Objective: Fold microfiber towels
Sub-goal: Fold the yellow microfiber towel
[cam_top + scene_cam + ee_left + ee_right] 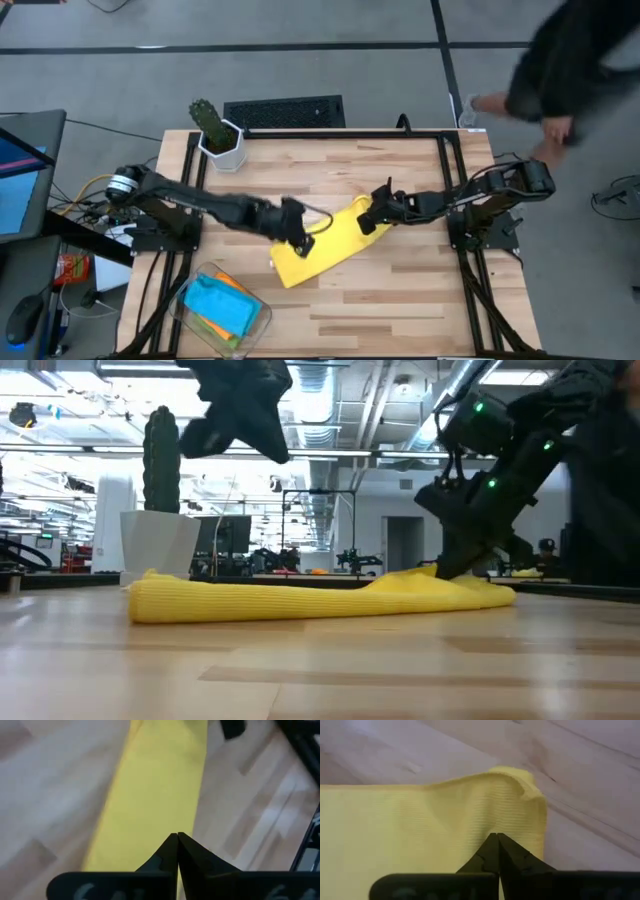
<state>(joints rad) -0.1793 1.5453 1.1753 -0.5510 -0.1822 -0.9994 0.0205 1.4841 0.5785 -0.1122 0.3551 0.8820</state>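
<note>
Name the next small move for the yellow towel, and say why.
Probably the left gripper should come down at the near-left end to smooth it, while the right stays at its end. The yellow towel lies as a long strip, the right gripper shut at one end, while the left gripper hangs shut above it.

Wood table (400, 290): yellow towel (325, 248) flat mid-table, potted cactus (215, 133) far-left corner, clear bin (218, 307) near-left.
</note>
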